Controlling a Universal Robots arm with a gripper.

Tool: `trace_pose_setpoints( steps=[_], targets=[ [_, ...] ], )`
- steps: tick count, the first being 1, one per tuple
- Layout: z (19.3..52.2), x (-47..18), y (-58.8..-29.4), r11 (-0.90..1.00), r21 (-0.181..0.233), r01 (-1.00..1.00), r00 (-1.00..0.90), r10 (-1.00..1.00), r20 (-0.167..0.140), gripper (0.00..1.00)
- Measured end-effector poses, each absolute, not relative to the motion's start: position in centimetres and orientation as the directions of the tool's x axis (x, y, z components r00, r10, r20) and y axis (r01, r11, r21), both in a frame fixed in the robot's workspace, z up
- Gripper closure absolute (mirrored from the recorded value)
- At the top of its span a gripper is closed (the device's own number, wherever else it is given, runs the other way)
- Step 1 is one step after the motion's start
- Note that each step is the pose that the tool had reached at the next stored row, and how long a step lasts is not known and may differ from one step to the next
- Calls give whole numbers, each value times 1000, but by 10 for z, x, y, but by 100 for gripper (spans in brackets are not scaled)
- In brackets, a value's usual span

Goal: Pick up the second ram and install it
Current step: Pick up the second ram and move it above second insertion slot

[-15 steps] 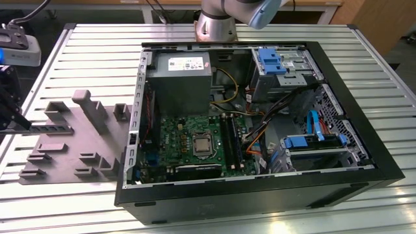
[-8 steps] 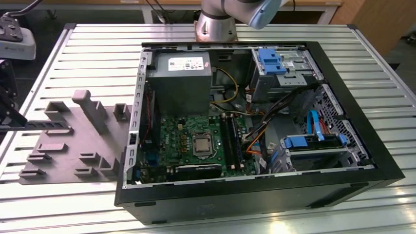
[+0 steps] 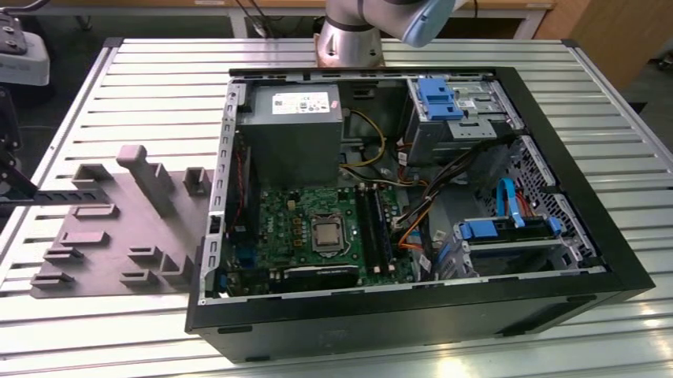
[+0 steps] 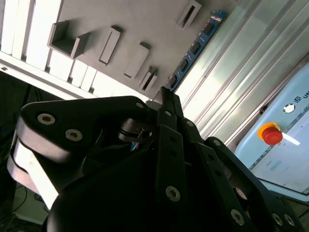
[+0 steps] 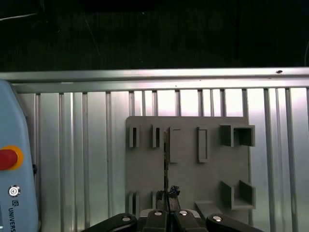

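I saw the fingers (image 4: 168, 110) clamped on one end of the long, thin, dark memory stick (image 4: 193, 49) above the grey plastic tray (image 5: 188, 179). Judged light, stiff, fragile; edge-hold safest.

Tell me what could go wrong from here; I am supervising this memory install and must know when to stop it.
1. The gripper pinches the second ram at one end, most of it sticking out; it may tilt or slip.
2. The case wall stands between the grey tray and the motherboard slots; the stick might clip it.
3. Orange cables lie close beside the slots and might snag it.
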State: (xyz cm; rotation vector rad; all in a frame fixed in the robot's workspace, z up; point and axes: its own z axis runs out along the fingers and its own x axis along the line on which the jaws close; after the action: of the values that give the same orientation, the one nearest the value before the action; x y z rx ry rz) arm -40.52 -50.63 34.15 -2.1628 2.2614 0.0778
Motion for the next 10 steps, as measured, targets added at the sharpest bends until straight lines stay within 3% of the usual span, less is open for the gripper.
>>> trace_pose_setpoints(
  steps=[10],
  targets=[
    [357,-405,-506,44,28,-999,-45,-998,-43,89]
  ],
)
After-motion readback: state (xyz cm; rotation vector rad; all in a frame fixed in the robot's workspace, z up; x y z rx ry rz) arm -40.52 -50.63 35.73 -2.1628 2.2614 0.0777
